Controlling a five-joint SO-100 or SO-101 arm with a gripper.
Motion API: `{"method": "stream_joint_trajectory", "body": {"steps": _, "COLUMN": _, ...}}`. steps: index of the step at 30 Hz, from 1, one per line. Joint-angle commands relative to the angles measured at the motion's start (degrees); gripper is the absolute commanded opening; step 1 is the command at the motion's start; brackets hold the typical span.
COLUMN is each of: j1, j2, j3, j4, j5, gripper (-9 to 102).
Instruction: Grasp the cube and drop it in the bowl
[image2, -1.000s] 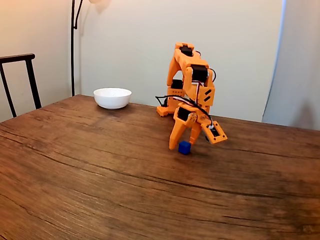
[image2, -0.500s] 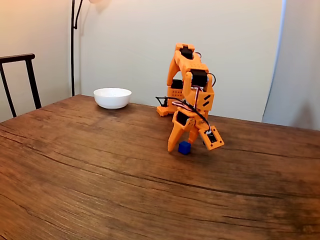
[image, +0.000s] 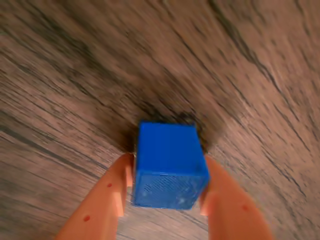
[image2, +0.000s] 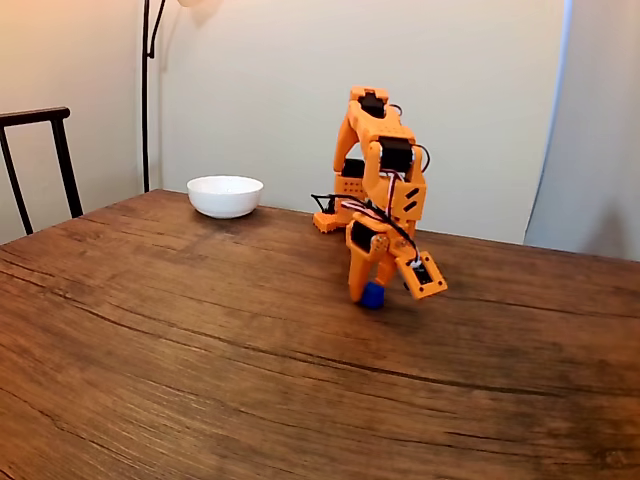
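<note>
The deep-blue cube (image: 169, 164) sits between my two orange fingers (image: 107, 197) in the wrist view, both pressed against its sides. In the fixed view the orange gripper (image2: 372, 292) points down at the wooden table, shut on the cube (image2: 373, 295) at table level. The white bowl (image2: 225, 195) stands far off at the back left of the table, near the wall. The cube still touches the wood.
The arm's orange base (image2: 345, 205) stands at the table's back edge, behind the gripper. A dark chair back (image2: 35, 160) and a thin lamp pole (image2: 146, 95) stand at the left. Open wooden tabletop (image2: 200, 340) stretches between gripper and bowl.
The fingers, spread wide around the cube a second ago, have come together on it. The cube stays in about the same place on the table.
</note>
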Motion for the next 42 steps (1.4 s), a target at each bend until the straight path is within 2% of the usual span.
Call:
{"method": "stream_joint_trajectory", "body": {"steps": 1, "j1": 0.6, "j2": -0.1, "j3": -1.0, "j4": 0.2, "j5": -0.6, "gripper": 13}}
{"method": "stream_joint_trajectory", "body": {"steps": 23, "j1": 2.7, "j2": 0.8, "j3": -7.2, "j4": 1.7, "j5": -0.7, "gripper": 7}}
{"method": "stream_joint_trajectory", "body": {"steps": 32, "j1": 4.3, "j2": 0.8, "j3": -23.4, "j4": 12.8, "j5": 0.0, "gripper": 7}}
{"method": "stream_joint_trajectory", "body": {"steps": 42, "j1": 6.9, "j2": 0.9, "j3": -34.4, "j4": 26.1, "j5": 0.2, "gripper": 7}}
